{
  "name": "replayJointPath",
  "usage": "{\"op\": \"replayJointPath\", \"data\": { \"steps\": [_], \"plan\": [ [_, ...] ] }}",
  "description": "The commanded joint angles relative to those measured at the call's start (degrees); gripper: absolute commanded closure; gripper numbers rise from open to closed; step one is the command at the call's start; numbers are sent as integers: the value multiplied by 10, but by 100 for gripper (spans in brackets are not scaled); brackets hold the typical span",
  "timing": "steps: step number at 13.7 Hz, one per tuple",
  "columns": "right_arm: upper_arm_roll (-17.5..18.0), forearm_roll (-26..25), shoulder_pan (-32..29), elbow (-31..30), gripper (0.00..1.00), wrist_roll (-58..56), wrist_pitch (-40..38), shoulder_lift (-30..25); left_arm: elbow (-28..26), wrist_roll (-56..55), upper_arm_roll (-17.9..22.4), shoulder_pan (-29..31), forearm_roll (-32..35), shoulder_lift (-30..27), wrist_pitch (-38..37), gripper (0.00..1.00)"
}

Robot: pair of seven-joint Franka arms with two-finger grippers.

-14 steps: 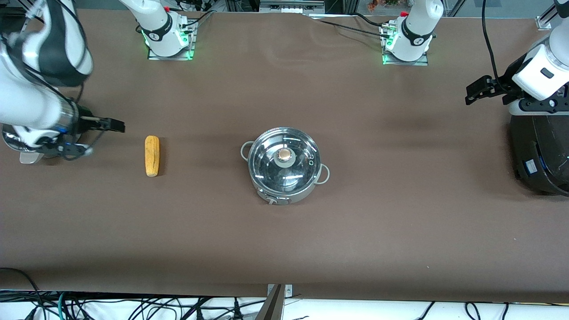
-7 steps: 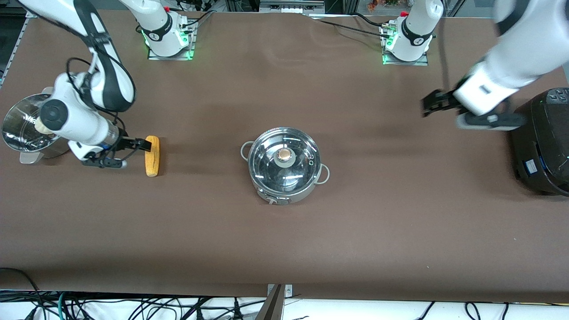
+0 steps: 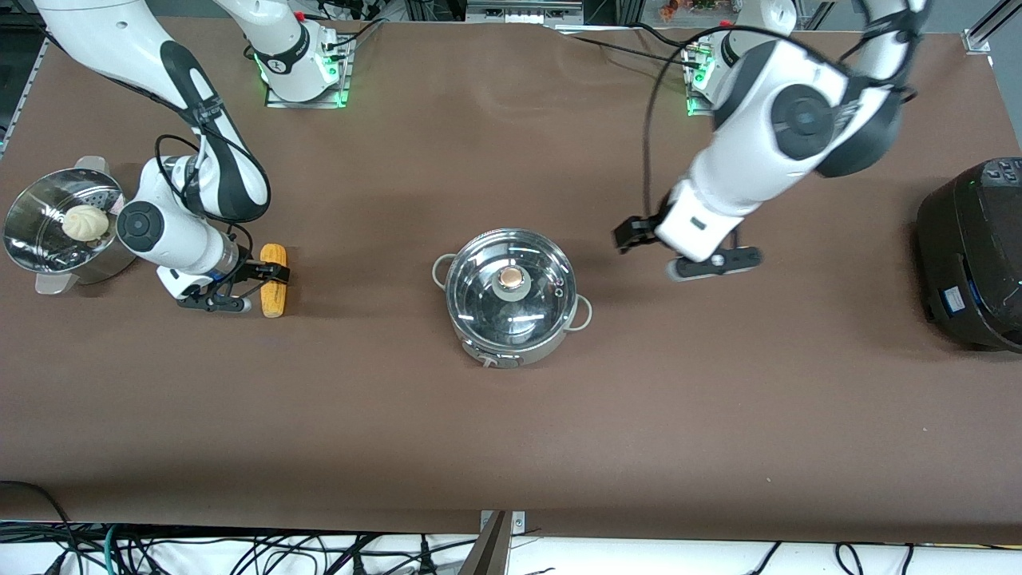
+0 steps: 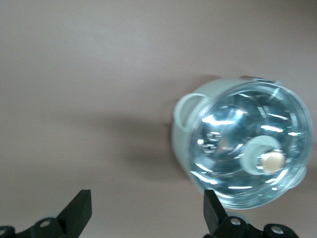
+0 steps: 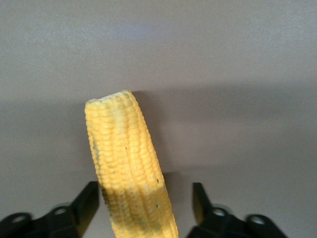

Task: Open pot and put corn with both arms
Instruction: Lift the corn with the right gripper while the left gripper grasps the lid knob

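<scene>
The corn [image 3: 273, 279] lay on the brown table [image 3: 511, 415] toward the right arm's end, well apart from the pot [image 3: 511, 297]. The right gripper [image 3: 271, 273] was down at the cob with its jaws spread; in the right wrist view the corn [image 5: 130, 171] ran up between the two fingers [image 5: 85, 206], close against one and with a bare gap to the other. Bare cloth lay past the cob's free end.

The pot stood mid-table with its glass lid [image 3: 511, 281] on and the tan knob [image 3: 511, 278] at its centre. The left gripper [image 3: 631, 237] hung over the table beside the pot, toward the left arm's end, jaws wide apart. From the left wrist view the pot [image 4: 242, 148] sat ahead of the fingertips [image 4: 79, 210], off toward one jaw, its loop handle [image 4: 188, 110] facing the gap, open cloth elsewhere.
</scene>
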Motion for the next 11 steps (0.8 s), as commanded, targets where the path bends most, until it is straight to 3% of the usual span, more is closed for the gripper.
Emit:
{"op": "replayJointPath", "data": {
  "steps": [1,6,8,11],
  "plan": [
    [6,-1,-3,-5,72,7,9,-2,116,-76,4,-48,-7,88,-3,1],
    [7,-1,-3,2,100,-3,3,-9,149,-171,51,-155,-2,162,74,5],
    [7,-1,-3,22,100,-5,-16,-33,187,-214,73,-193,17,194,76,6],
    [6,-1,-3,128,100,-6,-166,-39,220,-250,77,-223,74,229,74,6]
  ]
}}
